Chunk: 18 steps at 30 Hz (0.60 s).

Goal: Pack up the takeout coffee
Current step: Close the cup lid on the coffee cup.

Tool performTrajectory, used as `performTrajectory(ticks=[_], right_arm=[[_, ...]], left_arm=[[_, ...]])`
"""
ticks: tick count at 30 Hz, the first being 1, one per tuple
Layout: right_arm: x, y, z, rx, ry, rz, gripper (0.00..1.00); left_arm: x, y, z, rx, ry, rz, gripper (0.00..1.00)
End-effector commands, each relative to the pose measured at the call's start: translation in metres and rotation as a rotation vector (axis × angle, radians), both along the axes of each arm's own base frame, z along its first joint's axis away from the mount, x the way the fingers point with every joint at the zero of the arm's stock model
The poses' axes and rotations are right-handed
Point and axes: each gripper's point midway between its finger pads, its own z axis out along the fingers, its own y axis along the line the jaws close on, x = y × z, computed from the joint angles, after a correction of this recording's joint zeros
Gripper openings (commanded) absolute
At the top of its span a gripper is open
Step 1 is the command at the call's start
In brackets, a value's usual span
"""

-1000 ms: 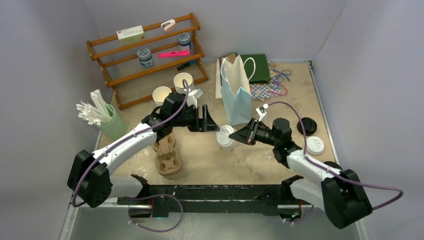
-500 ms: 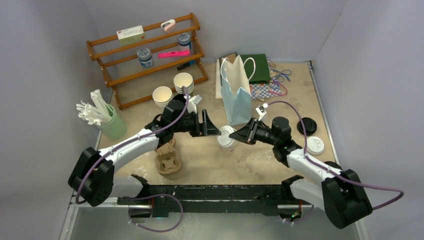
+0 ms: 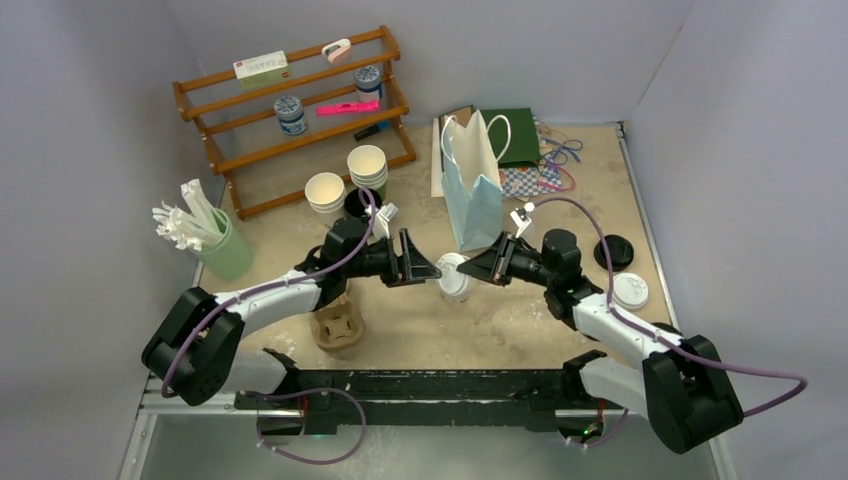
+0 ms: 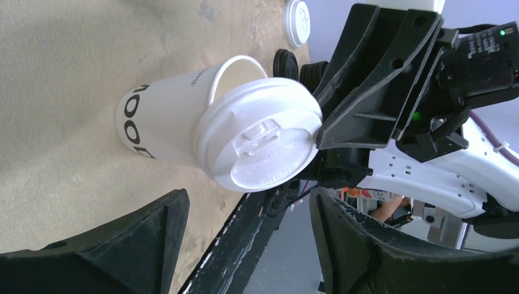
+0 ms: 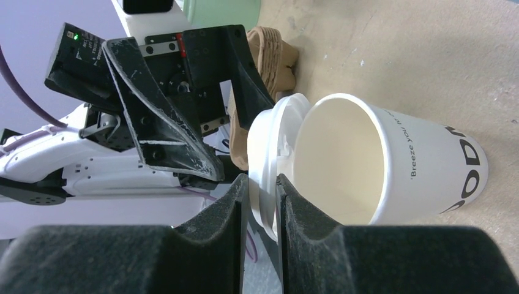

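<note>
The cream-white paper cup [image 3: 454, 288] stood just in front of the pale blue paper bag [image 3: 472, 195]. The sandy tan tabletop [image 3: 480, 325] stretched from the bag's front to the near edge, and plain grey walls [image 3: 560, 50] closed in three sides. The right gripper [image 5: 262, 187] pinched the rim of the round white plastic lid [image 5: 263, 153], which was tilted off the cup's mouth. The left gripper [image 3: 424, 262], jaws wide and empty, had drawn closer to the cup than a second before.
</note>
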Motion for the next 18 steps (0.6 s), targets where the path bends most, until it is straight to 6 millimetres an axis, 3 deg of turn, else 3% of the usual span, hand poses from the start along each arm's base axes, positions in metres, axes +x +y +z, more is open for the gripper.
performTrajectory(ticks=[1, 12, 18], right_arm=[[0.011, 0.003, 0.014, 0.007, -0.058, -0.005, 0.24], [0.021, 0.011, 0.041, 0.066, -0.080, 0.017, 0.22], [0.022, 0.012, 0.046, 0.070, -0.077, 0.018, 0.22]], left_arm=[[0.002, -0.003, 0.013, -0.087, -0.040, -0.007, 0.74], [-0.001, -0.001, 0.012, -0.098, -0.055, -0.002, 0.68], [-0.002, 0.000, 0.011, -0.106, -0.052, 0.001, 0.68]])
